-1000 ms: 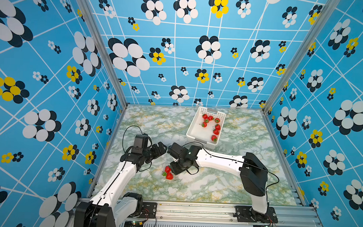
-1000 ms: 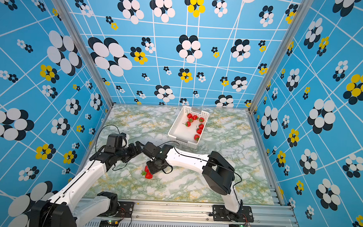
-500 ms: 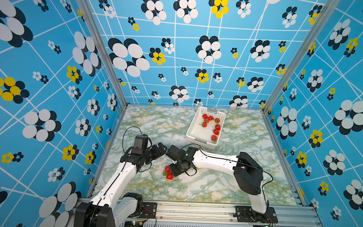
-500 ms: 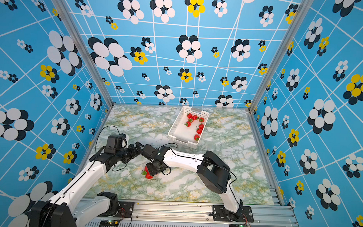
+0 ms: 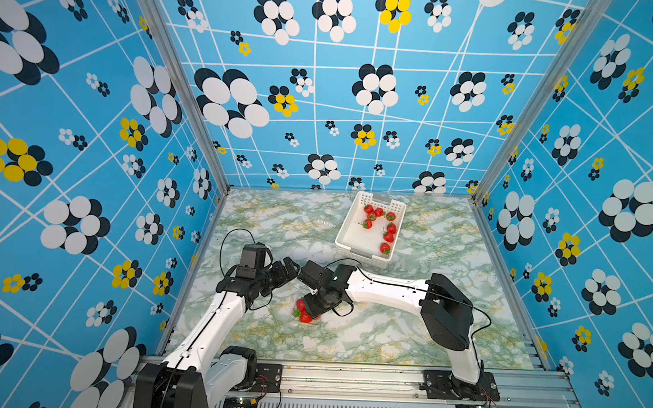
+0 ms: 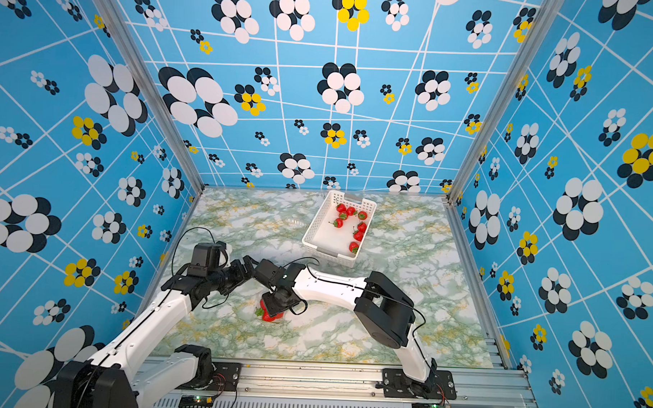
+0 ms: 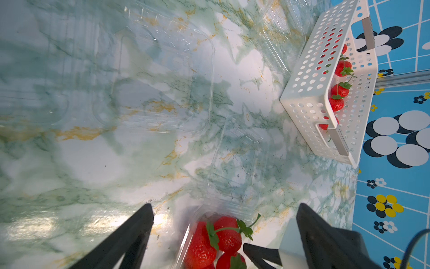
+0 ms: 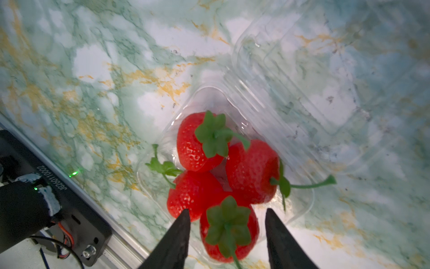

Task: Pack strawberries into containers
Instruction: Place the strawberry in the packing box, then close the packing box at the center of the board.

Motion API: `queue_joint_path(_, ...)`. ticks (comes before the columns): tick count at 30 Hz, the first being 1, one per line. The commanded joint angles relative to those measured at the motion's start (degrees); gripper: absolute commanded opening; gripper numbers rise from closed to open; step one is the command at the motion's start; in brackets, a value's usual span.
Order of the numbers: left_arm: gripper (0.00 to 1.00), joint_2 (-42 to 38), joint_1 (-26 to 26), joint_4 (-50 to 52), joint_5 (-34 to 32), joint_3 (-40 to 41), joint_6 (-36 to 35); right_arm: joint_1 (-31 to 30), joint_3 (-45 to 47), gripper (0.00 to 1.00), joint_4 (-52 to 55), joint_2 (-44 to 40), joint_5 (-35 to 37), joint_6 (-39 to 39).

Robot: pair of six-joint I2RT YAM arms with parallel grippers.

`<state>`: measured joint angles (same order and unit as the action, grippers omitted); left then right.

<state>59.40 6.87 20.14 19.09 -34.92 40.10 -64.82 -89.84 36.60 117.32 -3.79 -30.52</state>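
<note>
Placing step: the right gripper (image 8: 226,210) hangs over a clear container (image 8: 300,209) well apart from the basket (image 7: 309,93) on its near side, jaws parted either side of one of four strawberries (image 8: 251,172) inside, gripping nothing (looks full, my guess). The left gripper (image 7: 225,206) is wide open and empty. Next likely calls for lifting clear, fetching from the basket and filling an empty container (image 7: 162,81) nearer it. Only writing: an upside-down label (image 8: 52,175), roughly JG260110002.

place: robot lab cell | evidence: blue flower-print walls (image 5: 321,100), aluminium frame (image 5: 183,95), marble-print table (image 5: 406,334), two rail-mounted arms (image 5: 385,289)
</note>
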Motion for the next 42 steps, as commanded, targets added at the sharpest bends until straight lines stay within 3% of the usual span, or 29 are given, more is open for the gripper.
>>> queue_joint_path(1,0.98,-0.68,-0.62,0.18,0.67,0.65,0.35,-0.44,-1.39,0.55,0.94,-0.69,-0.63,-0.24)
queue_joint_path(11,0.98,-2.34,-0.81,6.97,3.36,-2.58,0.02,0.17,-0.71,0.58,2.03,-7.57,3.17,1.06)
queue_joint_path(17,0.96,-4.84,-0.17,11.98,7.87,-4.2,2.15,5.86,2.01,0.59,0.14,-11.17,-0.6,1.93)
queue_joint_path(21,0.96,-5.89,2.48,14.0,10.45,-3.58,4.47,10.61,3.09,0.59,-0.23,-12.29,-3.93,3.19)
queue_joint_path(27,0.95,-9.38,9.92,19.87,7.67,-3.82,7.72,15.64,1.65,0.59,0.58,-11.09,-7.62,6.35)
queue_joint_path(37,0.95,-16.87,14.94,30.79,6.28,-2.76,10.89,17.22,-1.39,0.59,0.34,-7.15,-10.8,8.72)
queue_joint_path(42,0.95,-18.42,17.36,27.87,5.99,1.11,14.24,17.53,-1.38,0.59,0.3,-6.75,-10.8,8.81)
